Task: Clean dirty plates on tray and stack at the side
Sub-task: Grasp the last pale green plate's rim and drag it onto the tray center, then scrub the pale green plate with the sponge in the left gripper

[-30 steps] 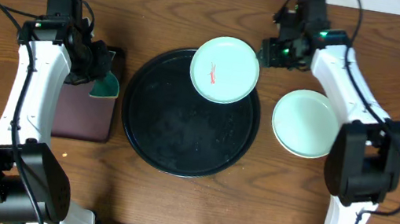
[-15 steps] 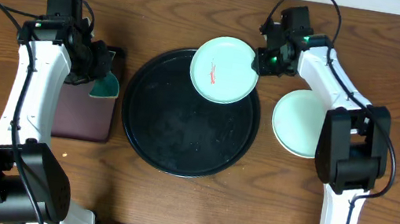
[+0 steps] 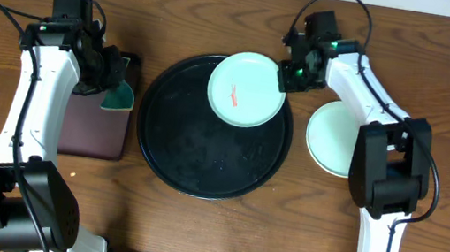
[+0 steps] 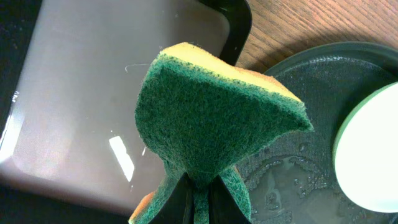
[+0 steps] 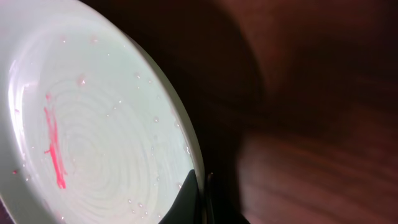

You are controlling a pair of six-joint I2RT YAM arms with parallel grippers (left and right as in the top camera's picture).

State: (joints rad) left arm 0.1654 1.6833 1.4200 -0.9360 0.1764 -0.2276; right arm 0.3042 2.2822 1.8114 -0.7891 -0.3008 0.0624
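Aqua glaze, beaded with water and crossed by one red smear (image 5: 55, 149): the dirty plate (image 3: 246, 90) could slip from here. The right gripper (image 3: 287, 74) has it by the right rim alone, its fingers closed thin on a wet edge, and a tilt or quick swing would likely let it slide out and drop onto the black tray (image 3: 203, 154). The plate sits over the tray's far right part, and whether it rests flat or hangs lifted cannot be told. Its smear is a thin line with small side dashes, left of centre. Just right of the tray a second aqua plate (image 3: 329, 146), with no red on the part that shows, lies on the wooden table (image 3: 190, 237), partly under the right arm. Across the tray the left gripper (image 3: 114, 92) is clamped on a green-and-yellow sponge (image 4: 211, 118) above the maroon tray (image 3: 90, 133), well apart from the smear it would need to reach.
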